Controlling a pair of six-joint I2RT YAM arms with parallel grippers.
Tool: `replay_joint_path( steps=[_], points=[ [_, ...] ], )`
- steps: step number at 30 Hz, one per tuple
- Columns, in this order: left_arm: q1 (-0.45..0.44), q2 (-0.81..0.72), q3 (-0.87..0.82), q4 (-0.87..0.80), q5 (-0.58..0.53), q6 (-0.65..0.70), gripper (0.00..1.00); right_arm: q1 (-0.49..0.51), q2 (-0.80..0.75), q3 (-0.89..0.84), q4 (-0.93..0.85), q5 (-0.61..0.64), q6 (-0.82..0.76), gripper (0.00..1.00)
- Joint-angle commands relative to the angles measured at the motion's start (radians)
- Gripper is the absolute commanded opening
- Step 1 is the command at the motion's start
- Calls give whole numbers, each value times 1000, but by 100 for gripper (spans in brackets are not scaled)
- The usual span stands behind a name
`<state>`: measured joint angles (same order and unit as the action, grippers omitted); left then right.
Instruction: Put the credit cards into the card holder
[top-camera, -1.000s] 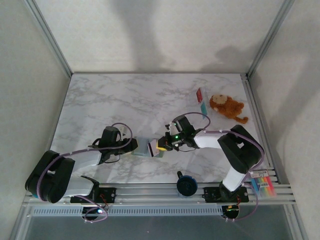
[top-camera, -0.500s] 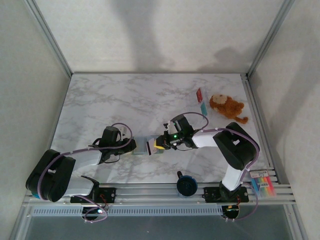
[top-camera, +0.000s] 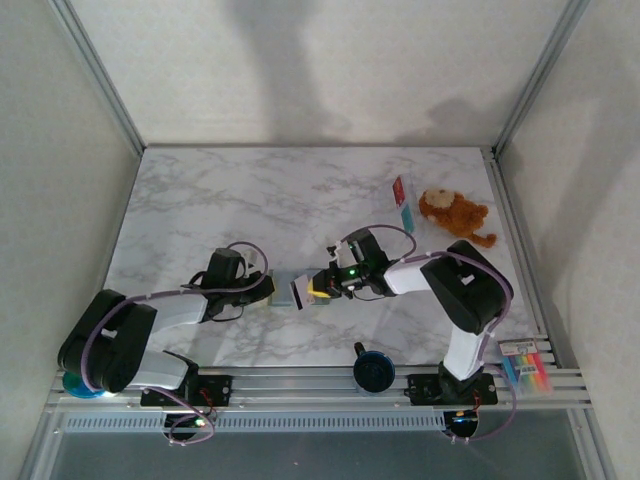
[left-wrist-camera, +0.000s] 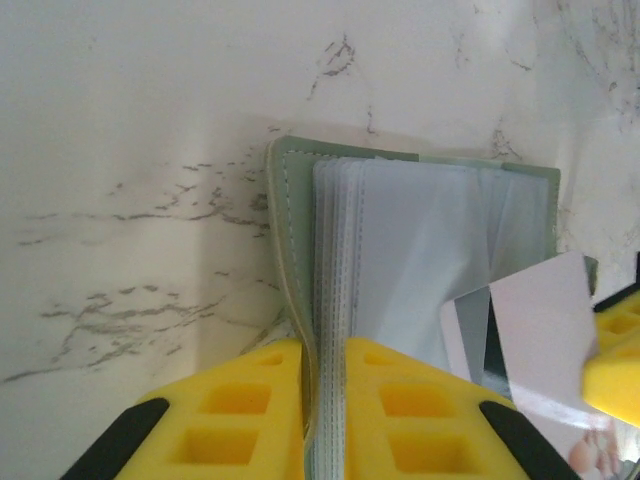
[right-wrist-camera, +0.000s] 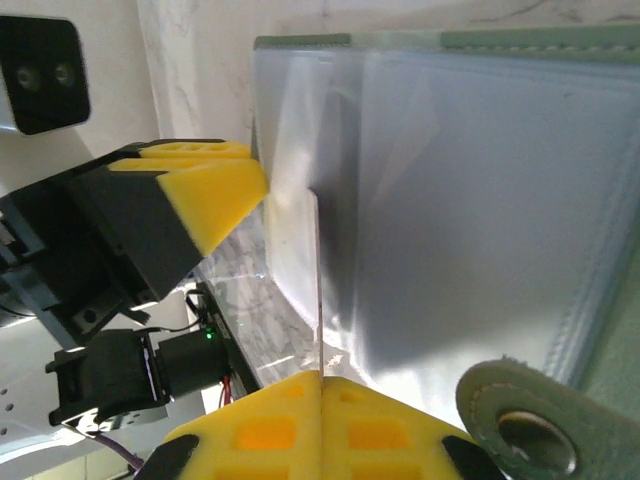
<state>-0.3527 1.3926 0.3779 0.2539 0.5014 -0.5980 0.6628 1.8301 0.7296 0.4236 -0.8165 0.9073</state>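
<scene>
The open grey-green card holder (left-wrist-camera: 420, 230) lies near the front middle of the marble table (top-camera: 200, 200), clear sleeves fanned. The left gripper (left-wrist-camera: 322, 350) is clenched on the holder's near edge, pinching cover and sleeves between yellow fingers. The right gripper (right-wrist-camera: 320, 385) grasps 1 pale credit card (left-wrist-camera: 530, 330), which overlaps the sleeves. A red card (top-camera: 399, 188) and a teal-banded card (top-camera: 406, 214) lie close together, beside a brown plush toy (top-camera: 455, 213).

Thin credit card (right-wrist-camera: 318, 290) edge-on in the closed right pincer (right-wrist-camera: 320, 385), against clear sleeves of the card holder (right-wrist-camera: 500, 170)
</scene>
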Motion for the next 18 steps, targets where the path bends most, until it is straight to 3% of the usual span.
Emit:
replay_joint_path(
  steps=[1,12,18],
  points=[
    [-8,51,-15,-128,-74,17,14,-25,43,-18,74,-49,-22,0],
    [-8,60,-18,-121,-67,24,14,-60,148,-57,304,-32,94,0],
    [-8,52,-25,-122,-66,24,15,-61,168,-52,340,-1,117,0]
  ],
)
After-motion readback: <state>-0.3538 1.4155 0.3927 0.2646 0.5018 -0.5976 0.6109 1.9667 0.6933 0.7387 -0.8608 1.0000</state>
